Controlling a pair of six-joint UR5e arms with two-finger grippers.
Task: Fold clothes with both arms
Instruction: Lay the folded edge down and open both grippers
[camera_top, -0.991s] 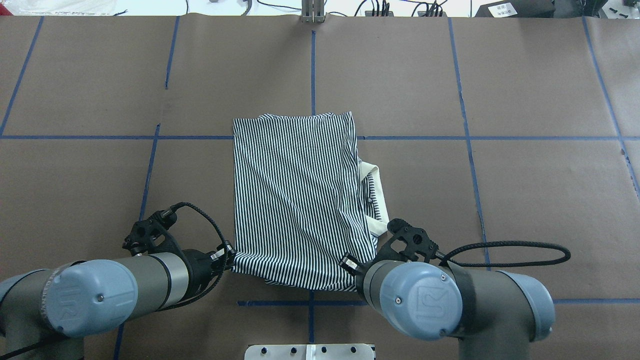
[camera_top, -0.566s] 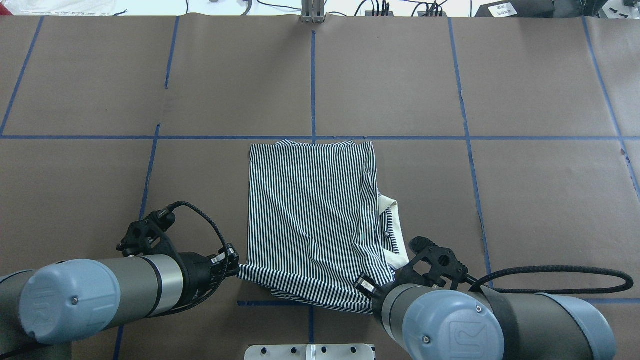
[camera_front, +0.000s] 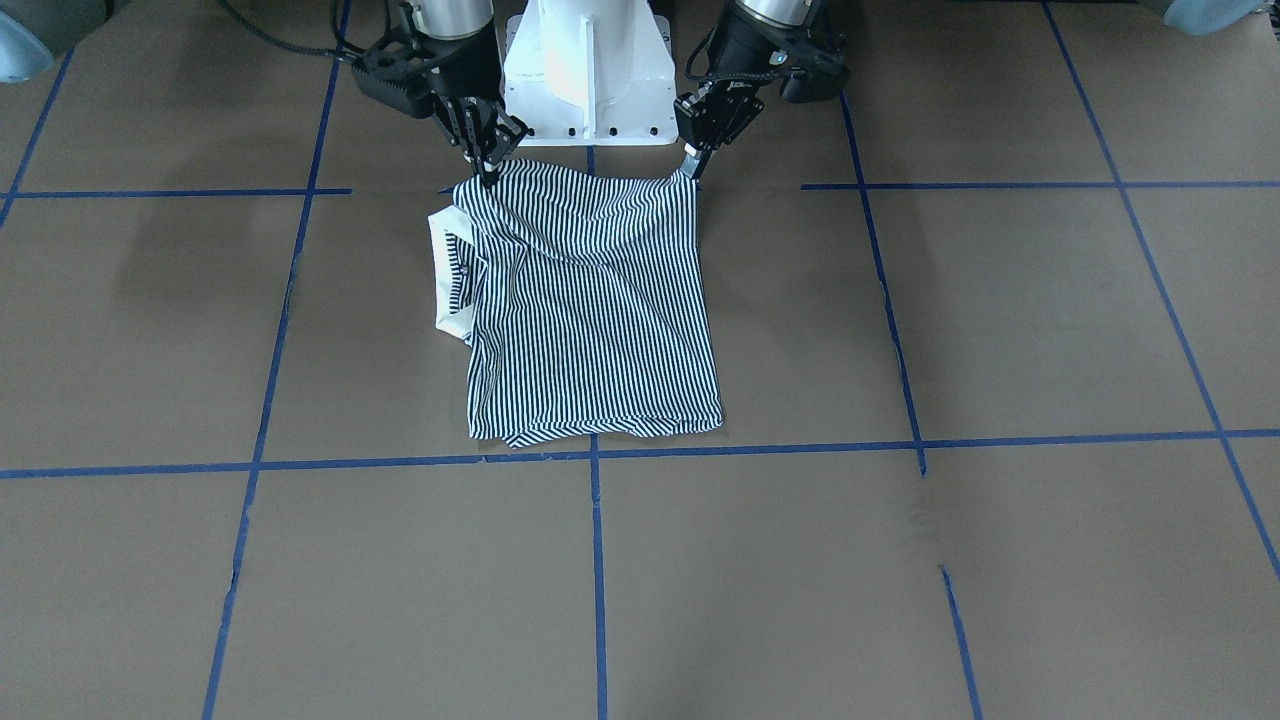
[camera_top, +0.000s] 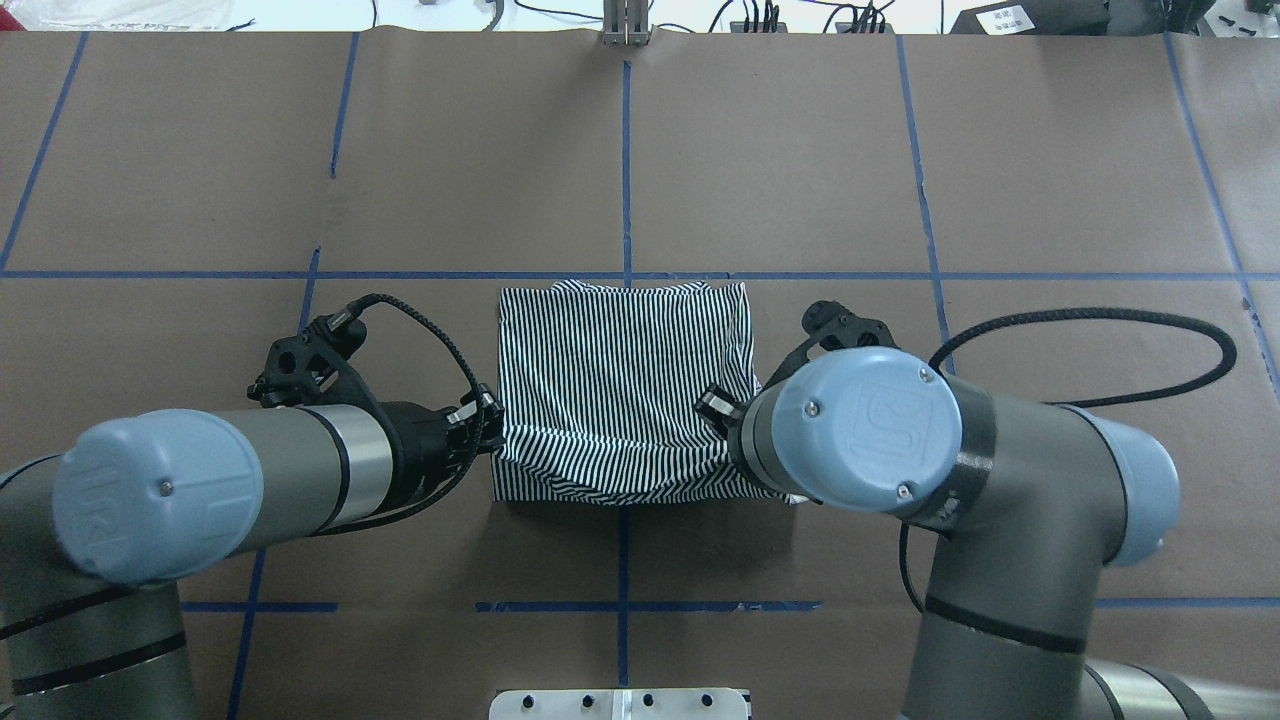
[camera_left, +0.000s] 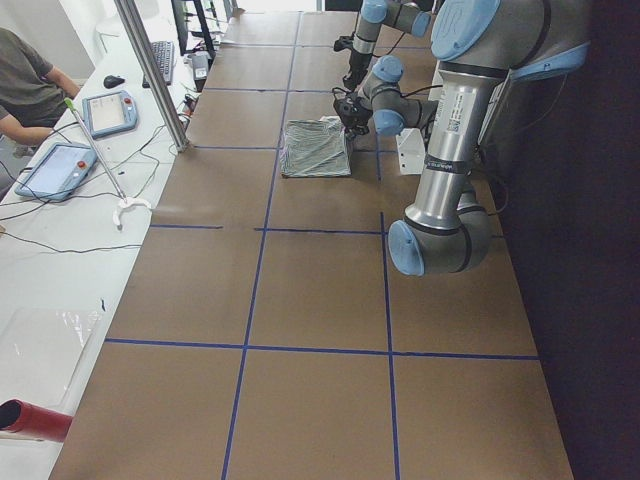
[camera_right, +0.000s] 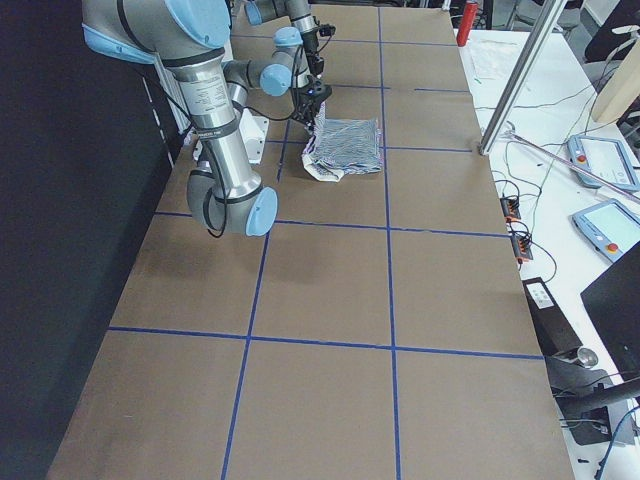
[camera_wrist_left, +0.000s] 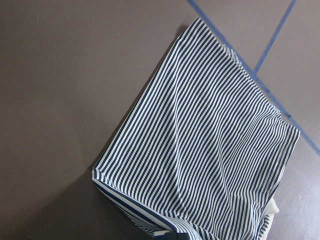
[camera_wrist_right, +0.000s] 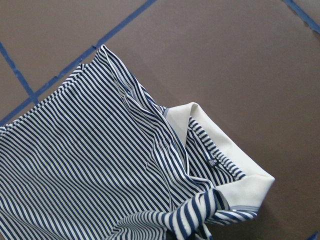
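Right now I am pinching the two near corners of the striped polo shirt (camera_front: 590, 310), one in each hand: my left hand (camera_front: 692, 168) is clamped shut on the corner on my left, and my right hand (camera_front: 488, 172) is clamped shut on the corner beside the cream collar (camera_front: 441, 275). I am holding both corners lifted off the worktop (camera_front: 1000, 320) at about the same height. That way the edge between them is stretching fairly straight, sagging only a little in the middle. The rest of the shirt is lying flat, its far edge just beside a blue tape line (camera_front: 800, 446). Gripping at the corners rather than mid-edge is, I judge, what is letting me bring the whole near edge over the far part in one even fold. The collar is poking out sideways past the striped panel on my right, and I am expecting it may end up outside the fold unless it is tucked in afterwards.
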